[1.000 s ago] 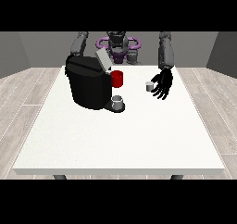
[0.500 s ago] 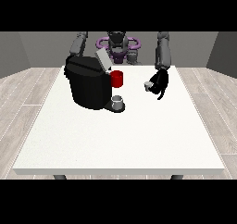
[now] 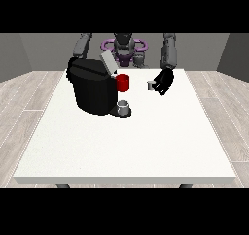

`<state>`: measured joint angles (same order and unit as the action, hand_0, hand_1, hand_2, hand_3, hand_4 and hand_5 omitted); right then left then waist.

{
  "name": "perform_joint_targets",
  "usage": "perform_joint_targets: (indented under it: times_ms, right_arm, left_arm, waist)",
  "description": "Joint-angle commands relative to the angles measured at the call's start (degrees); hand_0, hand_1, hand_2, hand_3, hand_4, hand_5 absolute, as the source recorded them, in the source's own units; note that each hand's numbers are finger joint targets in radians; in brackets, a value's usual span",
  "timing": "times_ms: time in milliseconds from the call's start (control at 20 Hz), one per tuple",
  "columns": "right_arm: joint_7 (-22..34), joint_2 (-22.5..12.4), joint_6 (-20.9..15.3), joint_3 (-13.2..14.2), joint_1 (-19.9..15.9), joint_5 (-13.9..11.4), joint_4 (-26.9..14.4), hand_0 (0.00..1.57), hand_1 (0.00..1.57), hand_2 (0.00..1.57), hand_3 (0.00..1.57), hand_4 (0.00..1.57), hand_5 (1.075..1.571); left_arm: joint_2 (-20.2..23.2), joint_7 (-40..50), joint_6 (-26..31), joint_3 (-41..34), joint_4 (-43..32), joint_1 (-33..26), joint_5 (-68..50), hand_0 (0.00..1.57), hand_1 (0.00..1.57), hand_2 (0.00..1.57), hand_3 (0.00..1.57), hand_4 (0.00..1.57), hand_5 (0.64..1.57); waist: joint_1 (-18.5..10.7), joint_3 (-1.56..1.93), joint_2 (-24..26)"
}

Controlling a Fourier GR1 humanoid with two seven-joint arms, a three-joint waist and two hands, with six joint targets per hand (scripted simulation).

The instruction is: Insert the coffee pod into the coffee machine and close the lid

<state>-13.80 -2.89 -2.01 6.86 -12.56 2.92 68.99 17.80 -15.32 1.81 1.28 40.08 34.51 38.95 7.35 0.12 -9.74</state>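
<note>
The robot hand (image 3: pixel 164 81) at the view's right curls around the small grey coffee pod (image 3: pixel 151 85), above the white surface (image 3: pixel 146 142), right of the coffee machine (image 3: pixel 93 89). Carry it level toward the raised lid (image 3: pixel 108 63), clearing the red part (image 3: pixel 123 82), then lower it squarely.

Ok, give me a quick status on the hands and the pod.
Hand at view's right closed on coffee pod, lifted. Other hand hidden. Coffee machine lid open.

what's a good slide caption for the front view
Hand at the view's right holds the coffee pod beside the open-lidded coffee machine.
</note>
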Motion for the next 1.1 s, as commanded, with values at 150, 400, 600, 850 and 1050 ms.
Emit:
perform_joint_targets:
  times_ms: [150, 400, 600, 850, 1050]
  right_arm:
    - [0.30, 1.32, 0.64, -2.32, 3.00, -0.52, -0.36, 0.00, 0.00, 0.00, 0.00, 0.28, 1.571]
    - [-1.29, -1.98, 0.92, 2.01, -1.40, 1.38, -6.83, 0.00, 0.00, 0.00, 0.00, 0.28, 1.571]
    - [-2.51, -1.90, -1.17, 1.73, -1.12, -0.24, -8.72, 0.00, 0.00, 0.00, 0.00, 0.23, 1.571]
    - [-2.87, -1.93, 1.40, 1.26, -0.33, 1.30, -8.03, 0.00, 0.00, 0.00, 0.00, 0.30, 1.571]
    - [-0.95, -1.57, 0.84, -0.90, 2.04, -0.60, -6.96, 0.00, 0.00, 0.00, 0.00, 0.31, 1.571]
  left_arm:
    - [0.82, -1.70, 3.88, -3.05, -1.69, 2.62, -2.25, 1.52, 1.52, 1.47, 1.34, 0.59, 1.571]
    - [-2.93, 3.92, 8.19, -1.57, 3.28, 5.20, -2.39, 1.42, 1.42, 1.39, 1.29, 0.60, 1.571]
    - [-4.95, 3.57, 8.47, -1.12, 6.03, 3.36, -2.92, 1.36, 1.36, 1.38, 1.33, 0.56, 1.571]
    - [-3.61, 6.19, 11.20, -3.90, 6.89, 4.91, -4.68, 1.26, 1.26, 1.31, 1.26, 0.58, 1.571]
    - [-4.71, 9.90, 14.77, -2.44, 9.12, 6.94, -4.36, 1.46, 1.46, 1.47, 1.42, 0.63, 1.571]
  waist:
    - [1.18, -0.14, 2.55]
    - [-2.21, -0.11, 5.07]
    - [-4.05, -0.11, 6.96]
    - [-2.84, -0.11, 7.27]
    - [-1.87, -0.11, 9.71]
